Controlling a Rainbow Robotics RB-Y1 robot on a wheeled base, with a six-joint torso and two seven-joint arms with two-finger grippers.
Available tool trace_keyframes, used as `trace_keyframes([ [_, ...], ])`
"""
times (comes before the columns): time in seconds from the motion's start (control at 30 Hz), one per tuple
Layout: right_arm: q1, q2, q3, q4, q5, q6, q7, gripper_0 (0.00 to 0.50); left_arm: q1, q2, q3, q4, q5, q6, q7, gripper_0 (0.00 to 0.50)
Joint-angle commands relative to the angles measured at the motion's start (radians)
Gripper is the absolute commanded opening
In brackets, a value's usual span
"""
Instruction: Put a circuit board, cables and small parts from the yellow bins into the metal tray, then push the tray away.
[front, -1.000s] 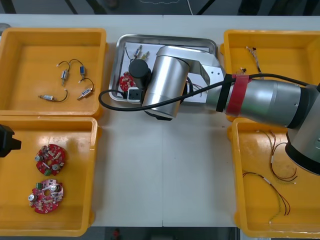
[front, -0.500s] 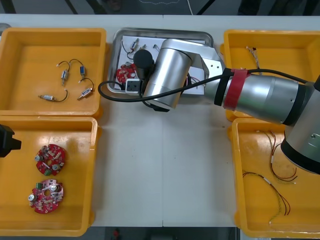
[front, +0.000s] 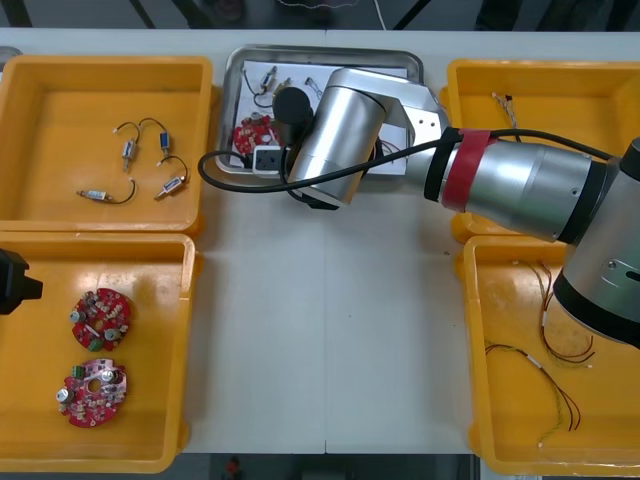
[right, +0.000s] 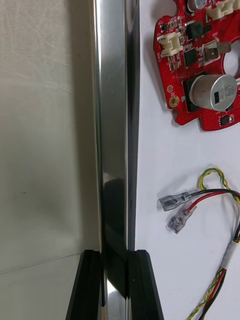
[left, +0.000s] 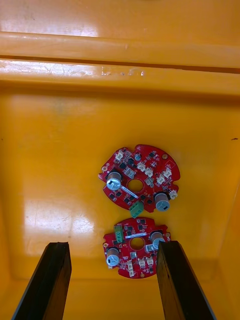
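Near left yellow bin (front: 150, 255): two round red circuit boards (front: 101, 319) on its floor, one just beyond the other, a small gap between them. Left gripper (left: 114, 245) hangs above this bin at the table's left side; fingers spread wide, nothing held, boards in sight below the gap.

Near right yellow bin (front: 500, 300): thin red and yellow cables (front: 560, 350) lying loose.

Right arm (front: 520, 185) reaches from the right side across the table toward the far middle. Right gripper (right: 115, 255): fingers closed on the near rim of the metal tray (front: 320, 51), one finger outside over the table, the other inside over the white floor, shiny rim clamped between them.

Tray position: between the two far bins, far rim close to the table's far edge.

Tray contents: one red circuit board (right: 200, 75) flat on the white floor, on the tray's left side; a red and yellow cable (right: 210, 195) with two metal end pieces nearby, apart from the board; small metal parts (front: 268, 82) toward the far left corner.

Far left yellow bin (front: 100, 65): wired metal parts (front: 150, 160), four, well spread.

Far right yellow bin (front: 560, 75): one thin cable (front: 505, 112) near its left wall
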Motion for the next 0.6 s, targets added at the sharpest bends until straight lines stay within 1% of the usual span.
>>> trace_keyframes([
  [0.03, -0.061, 0.021, -0.033, 0.017, 0.014, -0.026, 0.056, 0.082, 0.019, 0.040, 0.021, -0.029, 0.001, -0.011, -0.063, 0.500],
  [0.07, -0.061, 0.021, -0.033, 0.017, 0.014, -0.026, 0.056, 0.082, 0.019, 0.040, 0.021, -0.029, 0.001, -0.011, -0.063, 0.500],
  [0.1, -0.061, 0.021, -0.033, 0.020, 0.012, -0.029, 0.060, 0.218, 0.019, 0.040, 0.021, -0.029, 0.001, -0.011, -0.063, 0.500],
  [0.13, -0.061, 0.021, -0.033, 0.020, 0.017, -0.029, 0.062, 0.311, 0.019, 0.040, 0.021, -0.029, 0.001, -0.011, -0.063, 0.500],
  [0.17, -0.061, 0.021, -0.033, 0.020, 0.017, -0.029, 0.062, 0.311, 0.019, 0.040, 0.021, -0.029, 0.001, -0.011, -0.063, 0.500],
  [0.2, -0.061, 0.021, -0.033, 0.020, 0.019, -0.031, 0.064, 0.412, 0.019, 0.040, 0.021, -0.029, 0.001, -0.011, -0.063, 0.500],
  [0.23, -0.061, 0.021, -0.038, 0.020, 0.017, -0.031, 0.065, 0.488, 0.019, 0.040, 0.021, -0.029, 0.001, -0.011, -0.063, 0.500],
  [0.33, -0.061, 0.021, -0.045, 0.020, 0.009, -0.029, 0.071, 0.500, 0.019, 0.040, 0.021, -0.029, 0.001, -0.011, -0.063, 0.500],
  [0.37, -0.061, 0.019, -0.062, 0.020, -0.014, -0.026, 0.079, 0.500, 0.019, 0.040, 0.021, -0.029, 0.001, -0.011, -0.063, 0.500],
  [0.4, -0.061, 0.019, -0.068, 0.020, -0.021, -0.023, 0.080, 0.500, 0.019, 0.040, 0.021, -0.029, 0.001, -0.011, -0.063, 0.500],
  [0.43, -0.059, 0.021, -0.088, 0.019, -0.044, -0.003, 0.083, 0.500, 0.019, 0.040, 0.021, -0.029, 0.001, -0.011, -0.063, 0.500],
  [0.5, -0.055, 0.021, -0.120, 0.005, -0.067, 0.041, 0.082, 0.500, 0.019, 0.040, 0.021, -0.029, 0.001, -0.011, -0.063, 0.500],
  [0.53, -0.042, 0.021, -0.148, -0.013, -0.072, 0.073, 0.083, 0.500, 0.019, 0.040, 0.021, -0.029, 0.001, -0.011, -0.063, 0.500],
  [0.6, -0.032, 0.021, -0.173, -0.035, -0.072, 0.104, 0.079, 0.500, 0.019, 0.040, 0.021, -0.029, 0.001, -0.011, -0.063, 0.500],
])
